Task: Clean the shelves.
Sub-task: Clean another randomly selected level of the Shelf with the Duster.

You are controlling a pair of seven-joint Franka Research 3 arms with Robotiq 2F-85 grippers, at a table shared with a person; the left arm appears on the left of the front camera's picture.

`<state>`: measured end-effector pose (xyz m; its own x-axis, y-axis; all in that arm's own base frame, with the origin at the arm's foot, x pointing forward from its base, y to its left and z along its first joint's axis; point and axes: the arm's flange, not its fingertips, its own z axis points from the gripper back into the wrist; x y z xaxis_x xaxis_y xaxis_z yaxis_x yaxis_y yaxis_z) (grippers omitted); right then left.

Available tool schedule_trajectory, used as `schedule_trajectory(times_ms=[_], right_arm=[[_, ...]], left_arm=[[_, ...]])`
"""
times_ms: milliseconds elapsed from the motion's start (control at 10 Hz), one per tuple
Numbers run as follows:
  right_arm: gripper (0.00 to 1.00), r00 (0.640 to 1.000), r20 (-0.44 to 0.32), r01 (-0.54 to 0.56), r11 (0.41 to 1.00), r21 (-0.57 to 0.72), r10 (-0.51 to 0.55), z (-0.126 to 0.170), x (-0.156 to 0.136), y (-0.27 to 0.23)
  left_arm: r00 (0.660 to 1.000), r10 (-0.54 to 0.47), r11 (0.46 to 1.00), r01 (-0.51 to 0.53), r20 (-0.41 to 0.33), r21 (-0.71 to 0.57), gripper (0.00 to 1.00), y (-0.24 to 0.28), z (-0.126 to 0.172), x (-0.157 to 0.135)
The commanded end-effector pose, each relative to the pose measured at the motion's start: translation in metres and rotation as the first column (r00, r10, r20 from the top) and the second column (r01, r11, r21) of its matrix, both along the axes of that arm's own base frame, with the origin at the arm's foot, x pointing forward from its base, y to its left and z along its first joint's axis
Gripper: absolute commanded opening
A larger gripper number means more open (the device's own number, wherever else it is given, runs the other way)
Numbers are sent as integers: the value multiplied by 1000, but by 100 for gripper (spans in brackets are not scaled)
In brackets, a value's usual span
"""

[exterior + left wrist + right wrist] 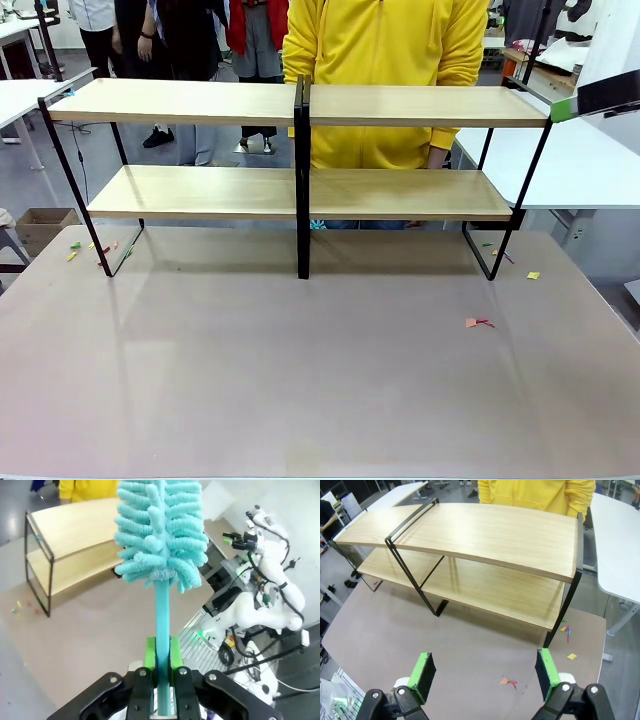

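The shelves (180, 100) stand at the far side of the grey-brown table, two long light-wood boards on a black frame with a central upright; both boards look bare. My left gripper (162, 655) is shut on the handle of a teal fluffy duster (160, 525), held in the air off the end of the shelves (75, 530). My right gripper (484, 674) hangs open and empty, high above the table in front of the right end of the shelves (495, 535). One of its green-tipped fingers (565, 110) pokes in by the top board's right end.
A person in a yellow hoodie (385, 50) stands right behind the shelves. Small coloured scraps (478, 322) lie on the tabletop (300, 380) at the right and by the left frame leg (75, 248). White tables (590, 170) flank the scene.
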<state>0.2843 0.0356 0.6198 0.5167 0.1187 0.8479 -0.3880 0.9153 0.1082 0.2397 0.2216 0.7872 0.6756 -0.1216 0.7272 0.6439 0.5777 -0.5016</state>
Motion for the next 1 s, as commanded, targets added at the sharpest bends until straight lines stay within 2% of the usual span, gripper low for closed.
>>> schedule_trajectory(times_ms=[0, 800, 900], right_arm=[[100, 1000, 0, -2, 1000, 4, 2, 0, 0, -1], [100, 1000, 0, -2, 1000, 4, 2, 0, 0, -1], [100, 1000, 0, -2, 1000, 4, 2, 0, 0, -1]], left_arm=[[1000, -8, 1000, 8, 8, 13, 13, -18, 6, 1], [1000, -8, 1000, 8, 8, 13, 13, -18, 6, 1], [1000, 10, 1000, -10, -21, 21, 13, -15, 5, 1]])
